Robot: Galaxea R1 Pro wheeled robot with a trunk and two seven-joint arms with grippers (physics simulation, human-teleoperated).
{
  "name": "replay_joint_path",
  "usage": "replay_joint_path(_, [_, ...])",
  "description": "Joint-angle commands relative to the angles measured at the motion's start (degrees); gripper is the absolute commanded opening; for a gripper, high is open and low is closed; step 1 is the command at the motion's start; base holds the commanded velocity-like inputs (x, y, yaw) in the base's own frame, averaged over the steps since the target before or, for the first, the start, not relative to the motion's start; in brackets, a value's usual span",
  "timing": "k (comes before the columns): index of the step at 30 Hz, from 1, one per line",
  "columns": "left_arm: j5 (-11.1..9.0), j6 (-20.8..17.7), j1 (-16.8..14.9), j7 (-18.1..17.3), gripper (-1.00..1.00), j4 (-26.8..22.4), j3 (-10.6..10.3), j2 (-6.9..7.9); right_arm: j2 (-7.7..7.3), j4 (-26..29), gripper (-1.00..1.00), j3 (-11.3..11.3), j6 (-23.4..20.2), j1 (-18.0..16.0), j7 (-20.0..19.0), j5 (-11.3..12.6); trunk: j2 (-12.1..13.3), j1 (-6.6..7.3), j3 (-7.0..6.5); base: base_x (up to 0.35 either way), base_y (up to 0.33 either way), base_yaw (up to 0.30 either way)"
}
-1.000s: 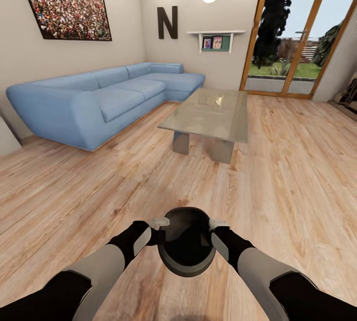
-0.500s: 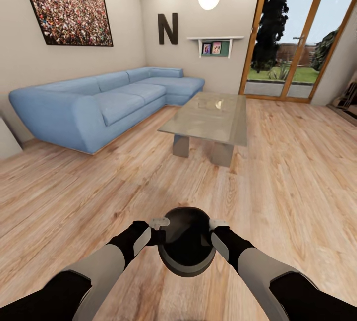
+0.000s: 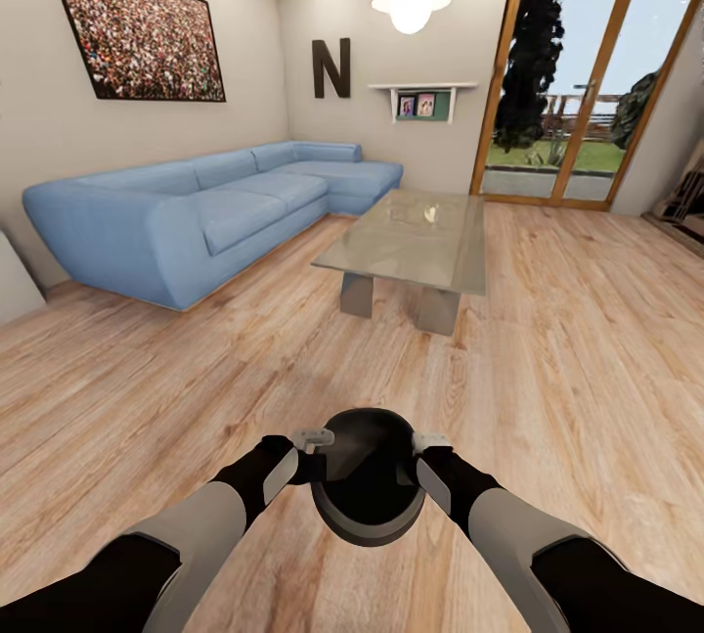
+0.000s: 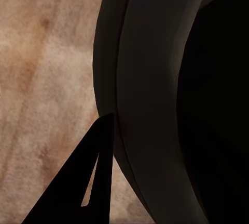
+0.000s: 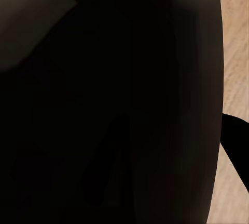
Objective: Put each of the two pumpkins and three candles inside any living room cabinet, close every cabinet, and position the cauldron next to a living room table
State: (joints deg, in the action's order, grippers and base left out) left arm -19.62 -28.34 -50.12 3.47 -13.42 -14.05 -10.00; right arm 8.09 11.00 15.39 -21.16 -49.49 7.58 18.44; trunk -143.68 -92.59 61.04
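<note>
A: Head view — where's the cauldron?
B: Well short of the table, carried between left gripper and right gripper, one on each rim side — probably to keep it level.
A: Left wrist?
B: Rim wall against one finger; clamped or not, can't tell.
A: Right wrist?
B: Dark cauldron up close; jaws unclear.

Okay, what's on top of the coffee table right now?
Nothing stands on the coffee table; its glass top shows only reflections of the room. The far end is too distant to rule out something tiny.
</note>
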Motion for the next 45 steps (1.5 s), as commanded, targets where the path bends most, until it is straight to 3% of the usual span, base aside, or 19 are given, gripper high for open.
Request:
replay_joint_path(1, [-0.78,-0.23,-0.07,0.4,-1.0,-0.38,-0.77,0.0,-0.01,-0.01,-1.0,2.81,-0.14,0.01,-0.46,2.83,-0.03,0.02,-0.05,0.0,0.0,0.0])
replay_joint_path(45, [-0.77,-0.22,-0.07,0.4,-1.0,-0.38,-0.72,0.0,-0.01,-0.01,-1.0,2.87,-0.13,0.01,-0.46,2.83,-0.03,0.02,-4.05,0.0,0.0,0.0])
